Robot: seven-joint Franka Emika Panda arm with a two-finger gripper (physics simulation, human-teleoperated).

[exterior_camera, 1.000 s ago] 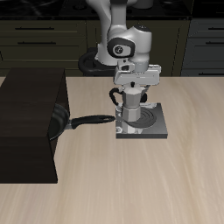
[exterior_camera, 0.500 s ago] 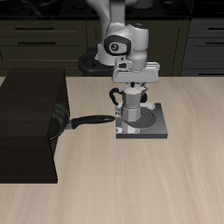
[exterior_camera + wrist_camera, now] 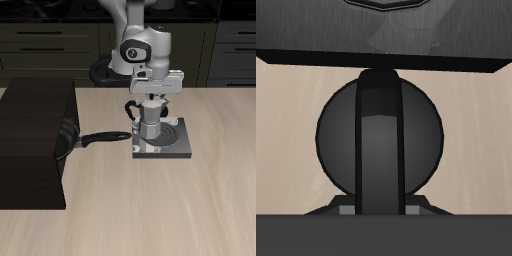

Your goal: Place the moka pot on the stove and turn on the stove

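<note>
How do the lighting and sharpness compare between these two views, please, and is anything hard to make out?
Exterior view: even, soft simulator light, no blur; the moka pot shows mild highlights on the stove, while the large black box and frying pan merge into one dark mass. Wrist view: very close, dim and low in contrast; only the stove's dark knob and edge read, and the claw's state is unclear.

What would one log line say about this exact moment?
moka pot: standing on stove | gripper: behind pot, at stove's knob, grip state unclear | coil: dark | frying pan: beside stove
</note>
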